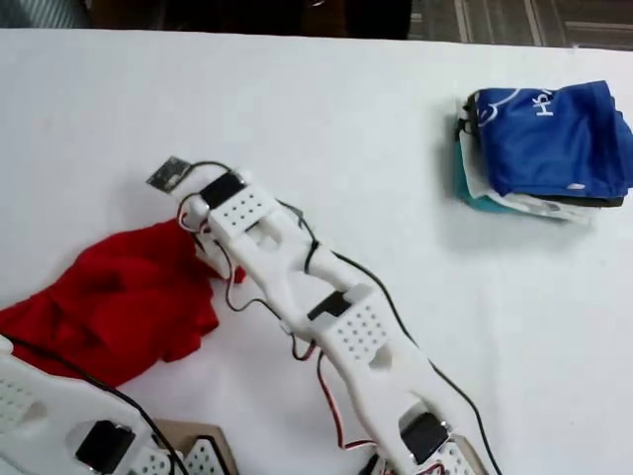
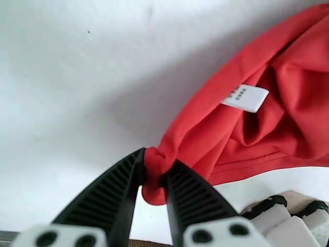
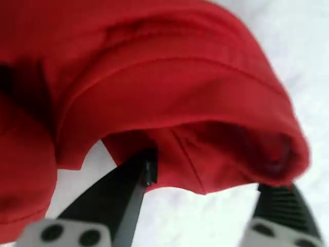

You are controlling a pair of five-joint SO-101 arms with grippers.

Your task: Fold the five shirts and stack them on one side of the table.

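The left gripper (image 2: 156,165) is clamped on a bunched corner of the red shirt (image 1: 119,297), probably to anchor it. The right gripper (image 3: 211,179) gapes around a hem, apparently ready to grab. The shirt lies crumpled at the high view's lower left, well apart from the folded stack (image 1: 544,148) at upper right.

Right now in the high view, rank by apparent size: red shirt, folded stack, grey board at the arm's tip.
1. red shirt, largest even bunched up
2. folded stack, somewhat smaller
3. grey board, by far smallest
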